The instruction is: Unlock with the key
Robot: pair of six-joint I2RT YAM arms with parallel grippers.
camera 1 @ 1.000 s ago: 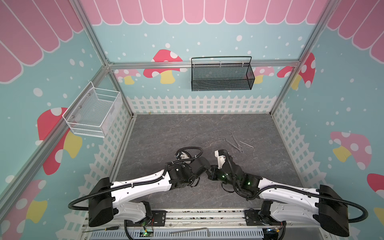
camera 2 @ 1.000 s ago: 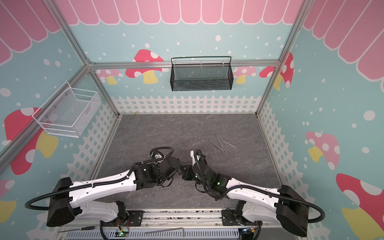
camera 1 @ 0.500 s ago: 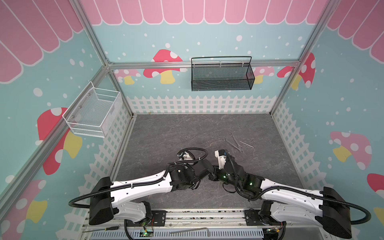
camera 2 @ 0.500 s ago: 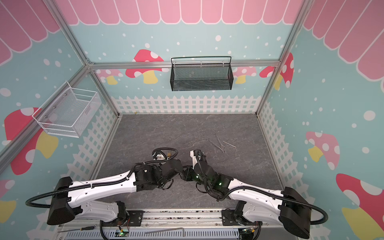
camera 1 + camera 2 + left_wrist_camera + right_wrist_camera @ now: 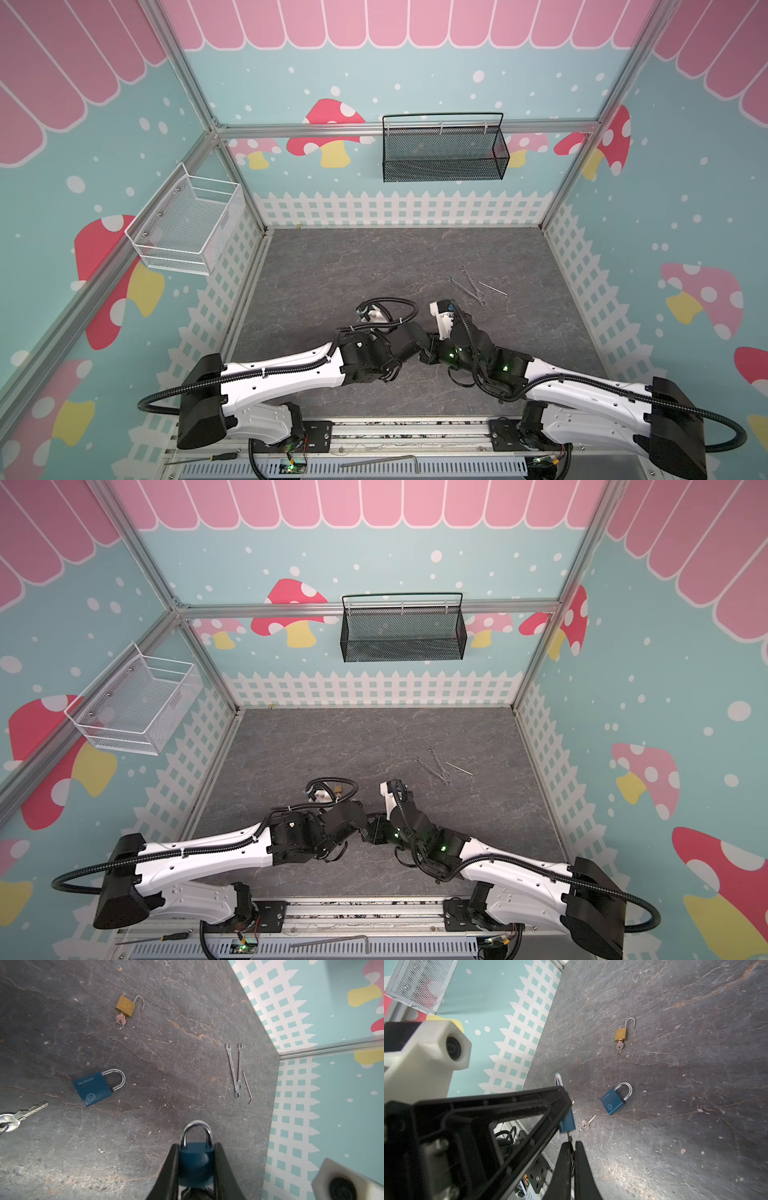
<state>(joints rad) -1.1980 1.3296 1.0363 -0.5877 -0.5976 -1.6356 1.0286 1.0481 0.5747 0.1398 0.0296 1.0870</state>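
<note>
A: Room first. Where's the held padlock (image 5: 196, 1161)?

B: Low over the mat (image 5: 374, 270), close to the front rail (image 5: 374, 428), mid-width. In both top views the wrists cover it. Beyond it the mat is open up to the back fence (image 5: 399, 208).

A: Clutter?

B: A loose key (image 5: 588, 1122) lies near the held padlock, with a second blue padlock (image 5: 615, 1101) just past that. A brass padlock (image 5: 620, 1035) is farther out, shackle swung open, small key (image 5: 121, 1019) in its keyhole. The wrenches (image 5: 233, 1070) are well apart from the held padlock, toward the right fence.

A: Containers?

B: A black basket (image 5: 444, 151) on the back wall and a white basket (image 5: 187, 228) on the left wall, both high above the held padlock — only mesh shows inside.

A: Grippers?

B: The left gripper (image 5: 196, 1147) is clamped on the held padlock's flat sides. The right gripper (image 5: 572, 1144) is pressed together, pinching a thin key (image 5: 569, 1136) that meets the padlock's underside.

A: Axis?

B: The long axis lines up with the right gripper's fingers — the shackle end points away from them, past the left fingertips.
</note>
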